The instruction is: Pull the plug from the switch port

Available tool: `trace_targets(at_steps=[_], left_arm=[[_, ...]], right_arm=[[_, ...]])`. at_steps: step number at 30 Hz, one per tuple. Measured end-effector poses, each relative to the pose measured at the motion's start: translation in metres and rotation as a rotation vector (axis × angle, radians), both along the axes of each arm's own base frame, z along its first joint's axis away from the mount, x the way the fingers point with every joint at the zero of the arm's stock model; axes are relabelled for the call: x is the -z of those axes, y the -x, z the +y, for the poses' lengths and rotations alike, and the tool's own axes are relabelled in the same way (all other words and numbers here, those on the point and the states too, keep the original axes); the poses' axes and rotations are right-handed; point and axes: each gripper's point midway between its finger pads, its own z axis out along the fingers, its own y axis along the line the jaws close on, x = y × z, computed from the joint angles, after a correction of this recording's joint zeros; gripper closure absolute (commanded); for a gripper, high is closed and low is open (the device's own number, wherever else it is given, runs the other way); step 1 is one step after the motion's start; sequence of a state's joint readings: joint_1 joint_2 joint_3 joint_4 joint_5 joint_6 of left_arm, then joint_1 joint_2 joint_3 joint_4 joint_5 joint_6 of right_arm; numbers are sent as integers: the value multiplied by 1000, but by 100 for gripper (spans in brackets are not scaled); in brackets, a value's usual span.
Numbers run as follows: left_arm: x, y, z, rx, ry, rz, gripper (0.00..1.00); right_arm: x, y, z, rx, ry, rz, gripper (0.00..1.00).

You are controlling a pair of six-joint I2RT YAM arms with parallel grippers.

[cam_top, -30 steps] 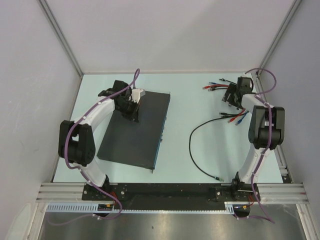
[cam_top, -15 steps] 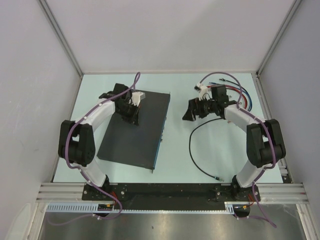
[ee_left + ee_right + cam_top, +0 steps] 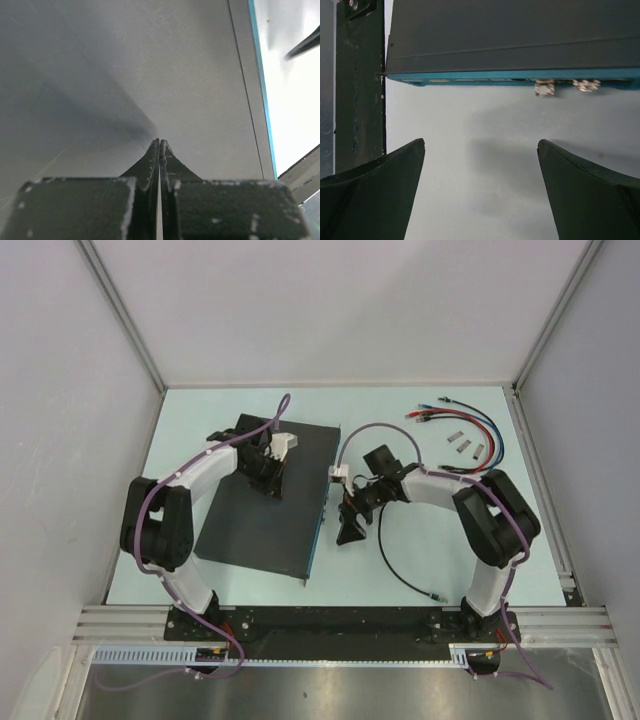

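The switch (image 3: 265,505) is a flat black box lying left of centre, its blue-grey socket face (image 3: 320,510) turned to the right. In the right wrist view two small silvery plugs (image 3: 544,88) (image 3: 586,85) stick out of that face (image 3: 470,78). My right gripper (image 3: 350,527) hovers just off the face, open, with only bare table between its fingers (image 3: 481,145). The plugs lie ahead of it and to its right. My left gripper (image 3: 268,475) is shut, and its tips (image 3: 160,142) rest on the switch's black top (image 3: 150,75).
A black cable (image 3: 395,560) loops over the table right of the switch. Red, blue and black cables (image 3: 460,420) and three small grey pieces (image 3: 465,445) lie at the back right. Enclosure walls ring the table. A black rail (image 3: 360,85) runs along the near edge.
My right arm has swung from the cable bunch at the back right across to the switch's socket face, its jaws opening wider. The left gripper has come down a little towards the switch's top.
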State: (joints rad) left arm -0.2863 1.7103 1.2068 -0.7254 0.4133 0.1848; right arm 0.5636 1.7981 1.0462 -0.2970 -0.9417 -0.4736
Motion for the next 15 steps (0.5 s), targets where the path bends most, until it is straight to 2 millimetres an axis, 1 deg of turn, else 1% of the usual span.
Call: trace_targets(at_steps=[3,5,12,15], left_arm=[[4,0,1,0,-13,6,100],[4,0,3,0,-23,2,100],[10,1,8,-6,-52,2,100],[10,1,9,-8,-54,0,100]], right_arm=[[17,14,12,-56,8,22,0],[22,16,16,-74,-2,24,0],[24,8,27,-90,-48,-26,0],[25,0,36,-95,-68,-60,0]])
